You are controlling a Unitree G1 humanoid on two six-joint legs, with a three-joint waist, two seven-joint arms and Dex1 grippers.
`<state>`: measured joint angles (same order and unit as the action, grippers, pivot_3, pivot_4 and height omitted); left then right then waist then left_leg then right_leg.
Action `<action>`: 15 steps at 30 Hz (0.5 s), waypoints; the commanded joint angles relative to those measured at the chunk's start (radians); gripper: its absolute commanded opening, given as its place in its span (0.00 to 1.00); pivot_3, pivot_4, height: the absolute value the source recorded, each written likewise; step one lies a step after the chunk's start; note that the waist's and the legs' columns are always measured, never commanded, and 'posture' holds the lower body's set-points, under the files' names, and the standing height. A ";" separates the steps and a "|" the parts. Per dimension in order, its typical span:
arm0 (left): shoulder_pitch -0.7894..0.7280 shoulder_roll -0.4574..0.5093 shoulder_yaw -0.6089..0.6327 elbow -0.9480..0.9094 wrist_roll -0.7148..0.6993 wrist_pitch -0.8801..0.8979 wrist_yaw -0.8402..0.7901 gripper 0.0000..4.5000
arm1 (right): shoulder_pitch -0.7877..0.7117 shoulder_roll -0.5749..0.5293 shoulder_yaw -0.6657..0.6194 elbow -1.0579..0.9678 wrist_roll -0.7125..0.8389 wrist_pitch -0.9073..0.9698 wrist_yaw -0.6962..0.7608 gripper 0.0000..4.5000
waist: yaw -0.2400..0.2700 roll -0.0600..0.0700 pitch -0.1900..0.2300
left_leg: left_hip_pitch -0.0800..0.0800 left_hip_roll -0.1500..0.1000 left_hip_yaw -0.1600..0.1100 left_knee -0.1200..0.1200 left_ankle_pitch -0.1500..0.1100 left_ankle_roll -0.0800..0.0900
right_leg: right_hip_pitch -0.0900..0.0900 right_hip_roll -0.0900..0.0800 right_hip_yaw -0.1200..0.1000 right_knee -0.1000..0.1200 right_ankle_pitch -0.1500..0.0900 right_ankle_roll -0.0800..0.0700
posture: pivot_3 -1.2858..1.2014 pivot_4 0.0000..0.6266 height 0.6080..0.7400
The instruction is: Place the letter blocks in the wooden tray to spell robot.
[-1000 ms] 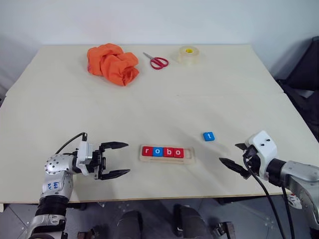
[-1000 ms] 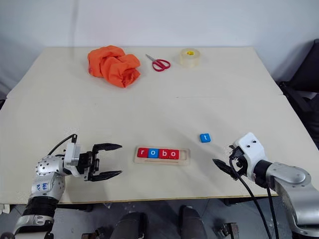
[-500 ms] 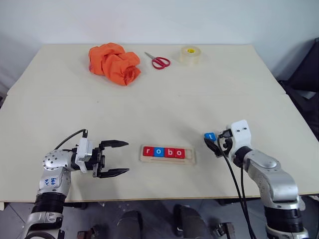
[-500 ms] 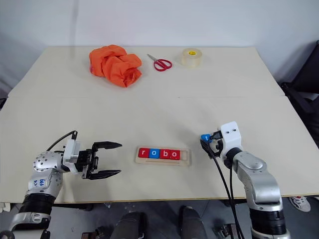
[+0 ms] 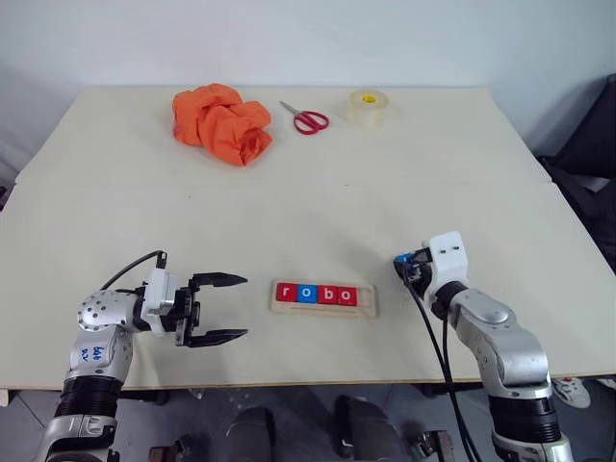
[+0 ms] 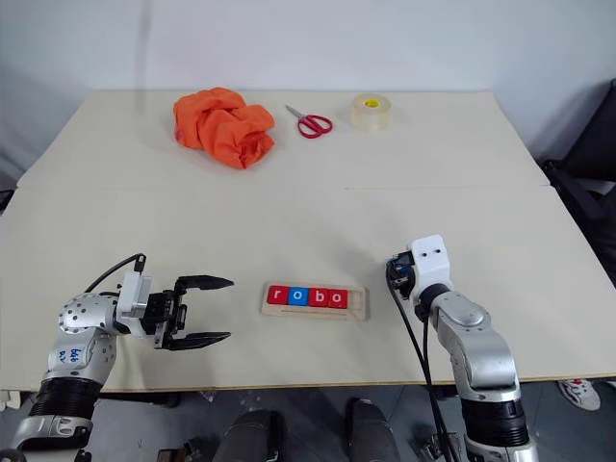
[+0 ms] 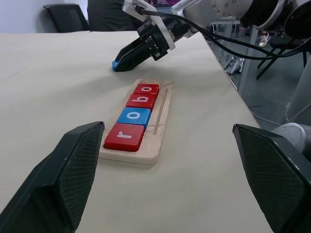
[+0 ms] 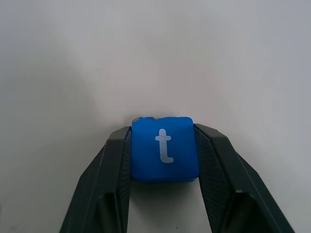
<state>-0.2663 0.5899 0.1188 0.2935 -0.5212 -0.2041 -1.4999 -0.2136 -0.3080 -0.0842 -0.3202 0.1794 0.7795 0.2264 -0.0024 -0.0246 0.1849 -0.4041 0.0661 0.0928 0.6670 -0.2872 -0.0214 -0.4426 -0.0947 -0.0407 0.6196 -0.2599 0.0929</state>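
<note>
Four of five done: the long pale-wood tray (image 5: 323,298) on the tabletop (image 5: 308,192) holds red r, blue o, red b, red o, its right-end slot empty. My right claw (image 8: 164,160) is clamped on the blue square t block (image 8: 164,148), just right of the tray. My left claw (image 5: 217,309) hangs apart.

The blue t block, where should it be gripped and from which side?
Grip the blue t block by its two opposite side edges, coming in low along the table. It lies flat, so only its thin sides offer purchase, where the right tool pinches it now.
</note>
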 commanded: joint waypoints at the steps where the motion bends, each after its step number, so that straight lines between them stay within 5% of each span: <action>1: -0.027 -0.005 -0.003 0.009 -0.014 0.000 -0.033 1.00 | -0.001 0.042 -0.053 -0.113 0.013 0.057 -0.072 0.33 | -0.002 0.000 0.000 | 0.000 0.000 0.000 0.000 0.000 0.000 | 0.000 0.000 0.000 0.000 0.000 0.000 | 0.52 0.24 1.00; 15: -0.114 -0.028 -0.049 0.112 -0.010 -0.013 -0.086 1.00 | 0.164 0.197 -0.045 -0.566 0.033 0.445 -0.218 0.33 | -0.003 0.000 0.000 | 0.000 0.000 -0.001 -0.001 0.000 0.000 | -0.001 0.000 0.000 0.000 -0.001 -0.001 | 0.52 0.24 1.00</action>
<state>-0.3660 0.5630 0.0694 0.4067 -0.5208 -0.2065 -1.5014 -0.0469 -0.1182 -0.1231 -0.8351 0.2133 1.2085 0.0238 -0.0050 -0.0246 0.1849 -0.4045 0.0663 0.0923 0.6660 -0.2872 -0.0214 -0.4433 -0.0943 -0.0410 0.6193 -0.2604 0.0920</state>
